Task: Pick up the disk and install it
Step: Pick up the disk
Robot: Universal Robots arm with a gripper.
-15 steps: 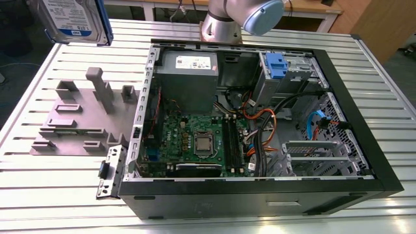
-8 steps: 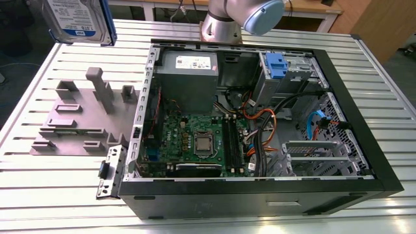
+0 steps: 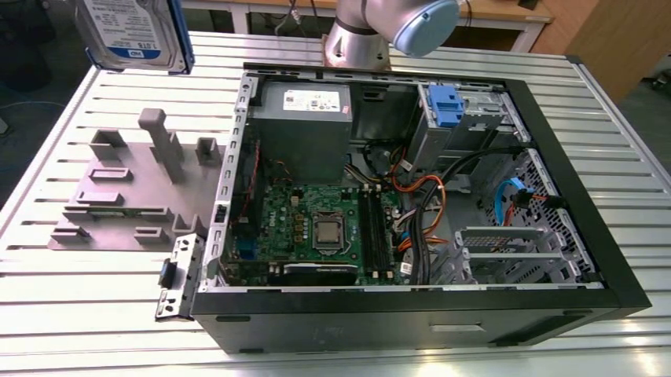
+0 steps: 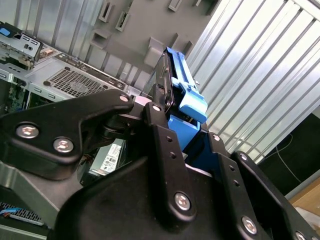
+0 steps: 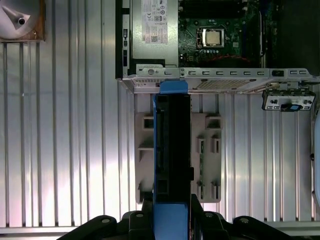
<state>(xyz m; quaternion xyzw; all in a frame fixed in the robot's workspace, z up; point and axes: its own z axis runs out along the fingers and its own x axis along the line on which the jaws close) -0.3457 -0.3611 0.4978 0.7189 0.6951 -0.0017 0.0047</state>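
You have the flat silver hard disk with blue plastic side rails [image 3: 131,31] raised high over the grey moulded fixture [image 3: 121,192] on the ribbed metal counter [image 3: 63,314], with the black fingers [image 4: 162,145] clamped on its faces, probably to stay above the open black computer case [image 3: 587,267] wall

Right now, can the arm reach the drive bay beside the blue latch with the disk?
Probably yes: the pincer holds the disk clear of the case, which lies open, and nothing covers the bay.

The arm [image 3: 357,39] stands at top centre of the exterior view, with a blue-capped joint. In the first wrist view the black pincer [image 5: 171,212] clamps the disk [image 5: 171,150].
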